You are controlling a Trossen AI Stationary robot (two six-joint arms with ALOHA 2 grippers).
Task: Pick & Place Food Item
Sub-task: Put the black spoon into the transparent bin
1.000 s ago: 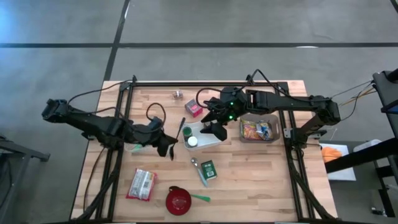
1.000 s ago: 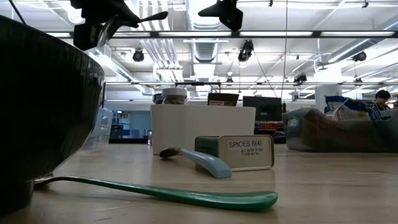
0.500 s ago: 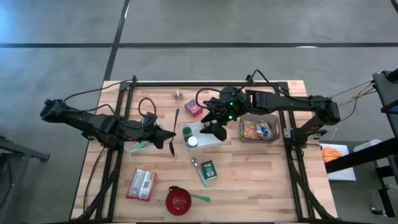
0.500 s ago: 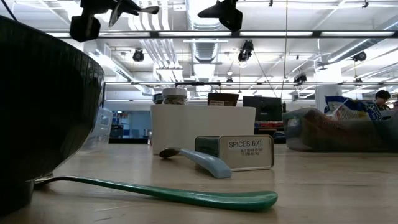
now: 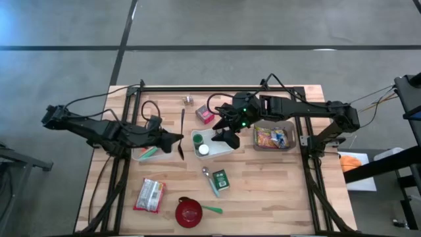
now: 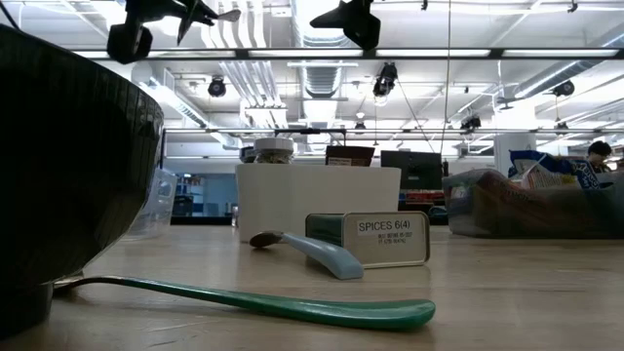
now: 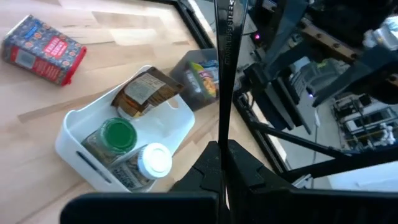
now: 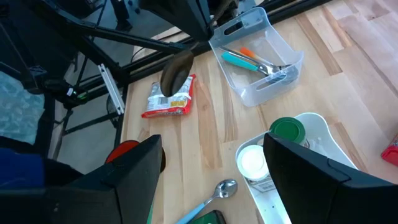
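A white bin [image 5: 214, 146] at mid-table holds a green-lidded jar [image 7: 117, 133], a white-lidded jar [image 7: 153, 160] and a brown packet [image 7: 147, 90]. My right gripper [image 5: 227, 135] hovers open above the bin with nothing between its fingers [image 8: 134, 180]. To the left of the bin, my left gripper [image 5: 175, 138] is shut on a black spoon [image 5: 182, 125], raised well above the table. A red packet [image 5: 205, 115] lies beyond the bin, and a snack bag [image 5: 149, 195] lies near the front left. My left gripper pinches the black spoon's thin handle [image 7: 221, 140] between its two fingers, nearer the bowl end [image 8: 176, 71]. The fingers come roughly level from the table's left and lie across the handle. The spoon is lifted clear, its long handle running toward the far edge.
A clear tub of utensils [image 5: 148, 153] sits under my left arm, and a clear tub of snack bags [image 5: 273, 137] sits right of the bin. Near the front lie a green spices tin [image 5: 221, 179], a pale spoon [image 5: 210, 179], a red bowl [image 5: 189, 212] and a green spoon [image 5: 212, 209].
My left gripper has risen and drawn toward the far edge while rolling. The black spoon has turned with it, from slanting to running near-to-far. My right gripper has kept still.
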